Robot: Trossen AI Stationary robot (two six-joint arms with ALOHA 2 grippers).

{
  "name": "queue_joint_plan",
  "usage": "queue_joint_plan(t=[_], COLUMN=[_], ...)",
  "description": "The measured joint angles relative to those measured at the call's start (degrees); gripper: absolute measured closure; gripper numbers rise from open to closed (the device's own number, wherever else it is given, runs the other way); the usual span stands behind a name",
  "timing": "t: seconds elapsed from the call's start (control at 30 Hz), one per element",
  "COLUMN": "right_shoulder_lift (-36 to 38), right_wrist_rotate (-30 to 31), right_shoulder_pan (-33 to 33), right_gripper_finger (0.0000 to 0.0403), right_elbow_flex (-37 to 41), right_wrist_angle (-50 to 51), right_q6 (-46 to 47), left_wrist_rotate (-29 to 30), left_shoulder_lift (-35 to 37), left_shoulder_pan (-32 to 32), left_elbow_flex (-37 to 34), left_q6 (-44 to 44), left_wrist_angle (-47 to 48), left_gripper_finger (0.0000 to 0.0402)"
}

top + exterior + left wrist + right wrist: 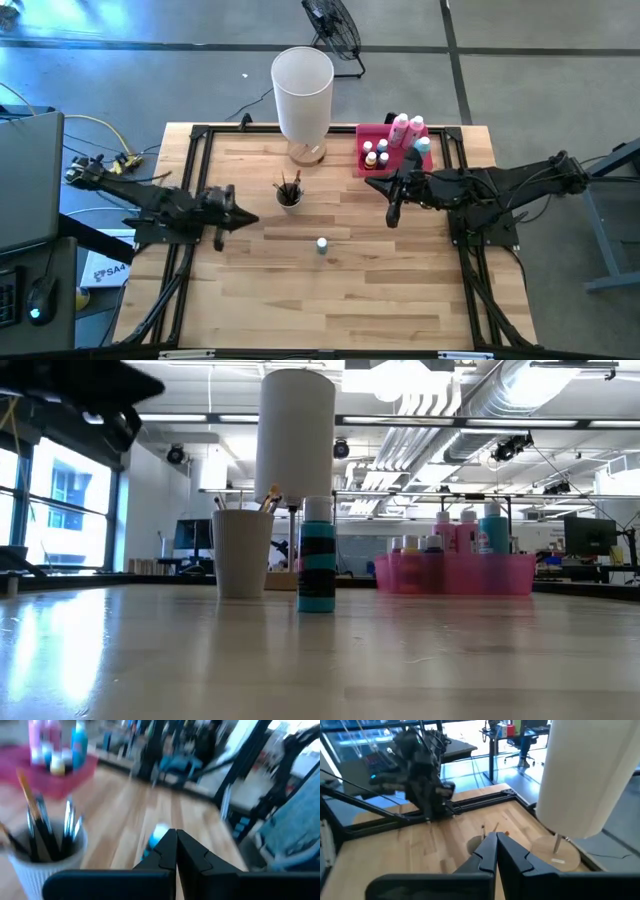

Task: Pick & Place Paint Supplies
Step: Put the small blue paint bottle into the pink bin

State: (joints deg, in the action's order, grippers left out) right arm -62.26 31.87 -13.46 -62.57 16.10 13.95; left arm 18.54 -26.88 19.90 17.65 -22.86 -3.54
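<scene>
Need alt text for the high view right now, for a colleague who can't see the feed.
Overhead view of a wooden table: a lone teal bottle stands mid-table, a cup of brushes behind it. A pink tray of bottles sits at the far right, beside a white cylinder. The left gripper and right gripper, both shut, flank the centre.

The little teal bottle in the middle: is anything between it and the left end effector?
Nothing visible: bare wood lies between the left end effector and the teal bottle. The brush cup stands off to the side, farther back.
</scene>
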Motion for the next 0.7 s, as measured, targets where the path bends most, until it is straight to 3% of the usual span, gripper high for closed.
queue_joint_plan(t=[0.23, 0.43, 0.57, 0.7], right_shoulder_lift=[0.0, 0.0, -0.2, -1.6], right_wrist_rotate=[-0.9, -1.0, -7.7, -16.4], right_shoulder_pan=[2.3, 3.2, 5.7, 10.1], right_gripper_finger=[0.0400, 0.0400, 0.0400, 0.0400], right_elbow_flex=[0.0, 0.0, 0.0, 0.0], right_wrist_angle=[0.0, 0.0, -0.1, -0.2], right_q6=[-4.4, -15.6, -18.3, -14.6], left_wrist_rotate=[1.4, 5.6, 4.8, 4.7], left_shoulder_lift=[12.0, 15.7, 15.9, 15.9], left_shoulder_pan=[0.0, 0.0, 0.0, 0.0], left_elbow_flex=[0.0, 0.0, 0.0, 0.0], left_q6=[4.1, 4.7, 4.6, 4.6], left_wrist_angle=[0.0, 0.2, 0.3, 0.4], left_gripper_finger=[0.0402, 0.0402, 0.0402, 0.0402])
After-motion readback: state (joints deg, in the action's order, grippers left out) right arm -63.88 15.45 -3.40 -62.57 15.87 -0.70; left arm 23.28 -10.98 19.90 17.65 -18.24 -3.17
